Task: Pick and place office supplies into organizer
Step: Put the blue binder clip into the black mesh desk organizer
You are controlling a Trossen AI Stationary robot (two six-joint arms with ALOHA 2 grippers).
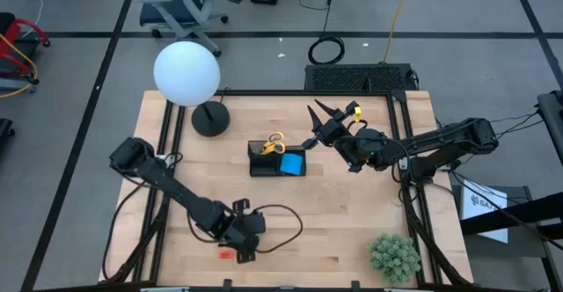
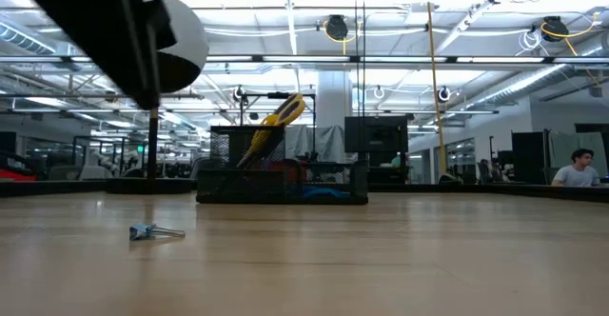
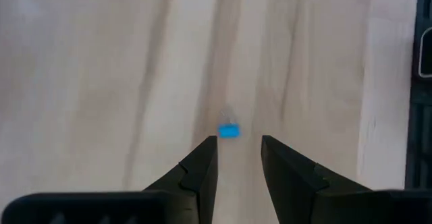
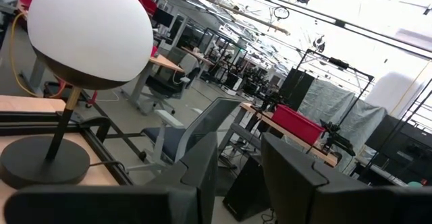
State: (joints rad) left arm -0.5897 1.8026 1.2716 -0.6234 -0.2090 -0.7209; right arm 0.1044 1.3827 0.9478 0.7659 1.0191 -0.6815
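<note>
The black mesh organizer holds yellow-handled scissors; only the left wrist view shows the left gripper released over a blue clip.

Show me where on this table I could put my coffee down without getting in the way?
Bare wood lies between the organizer and the plant, and left of the lamp. It is crowded around the organizer, where the right gripper hovers, and near the front edge, where the left gripper hangs over small pieces.
</note>
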